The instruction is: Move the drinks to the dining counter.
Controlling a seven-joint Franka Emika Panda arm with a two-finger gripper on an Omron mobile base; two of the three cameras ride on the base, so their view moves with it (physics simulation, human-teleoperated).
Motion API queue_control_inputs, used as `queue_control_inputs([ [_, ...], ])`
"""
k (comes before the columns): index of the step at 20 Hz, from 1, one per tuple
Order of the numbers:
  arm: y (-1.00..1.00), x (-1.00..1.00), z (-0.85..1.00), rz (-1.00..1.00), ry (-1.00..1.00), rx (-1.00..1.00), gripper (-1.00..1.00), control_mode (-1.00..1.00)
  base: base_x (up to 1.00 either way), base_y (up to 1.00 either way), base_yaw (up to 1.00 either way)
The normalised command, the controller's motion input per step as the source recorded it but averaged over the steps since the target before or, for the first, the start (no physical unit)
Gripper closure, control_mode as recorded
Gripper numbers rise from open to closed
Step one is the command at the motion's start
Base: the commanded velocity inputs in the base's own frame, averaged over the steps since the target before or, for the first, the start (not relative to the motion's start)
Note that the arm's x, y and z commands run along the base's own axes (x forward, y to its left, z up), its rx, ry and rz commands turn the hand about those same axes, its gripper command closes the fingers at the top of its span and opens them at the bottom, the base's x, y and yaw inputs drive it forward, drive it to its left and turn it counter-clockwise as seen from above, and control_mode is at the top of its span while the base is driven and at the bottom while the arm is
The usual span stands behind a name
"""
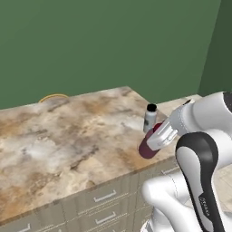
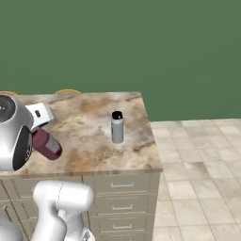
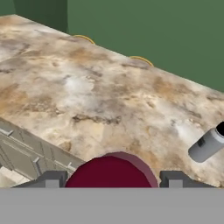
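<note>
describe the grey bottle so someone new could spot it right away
Find the marbled dining counter in front of the green wall. Near its right end, the grey bottle stands upright, alone. It is pale with a black cap, unlike the dark red bottle, which is tilted in the tool.

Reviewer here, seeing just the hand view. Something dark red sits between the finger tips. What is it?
Observer: A dark red bottle, held tilted in the hand, as the base views show.
Reviewer: Is it down on the counter?
Observer: It hangs over the dining counter near the front edge; contact is unclear.
Reviewer: And the grey bottle?
Observer: The grey bottle stands upright on the counter, black cap up, apart from the red one.
</note>
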Motion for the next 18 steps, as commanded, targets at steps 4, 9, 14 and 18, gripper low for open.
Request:
queue_control_inputs([
  [4, 0.0, 0.0, 0.0, 0.0, 0.0, 0.0, 1.0, 1.0, 0.67, 0.0, 0.0],
  [9, 0.0, 0.0, 0.0, 0.0, 0.0, 0.0, 1.0, 1.0, 0.63, 0.0, 0.0],
  [14, 0.0, 0.0, 0.0, 0.0, 0.0, 0.0, 1.0, 1.0, 0.53, 0.0, 0.01],
  [18, 0.0, 0.0, 0.0, 0.0, 0.0, 0.0, 1.0, 1.0, 0.57, 0.0, 0.1],
])
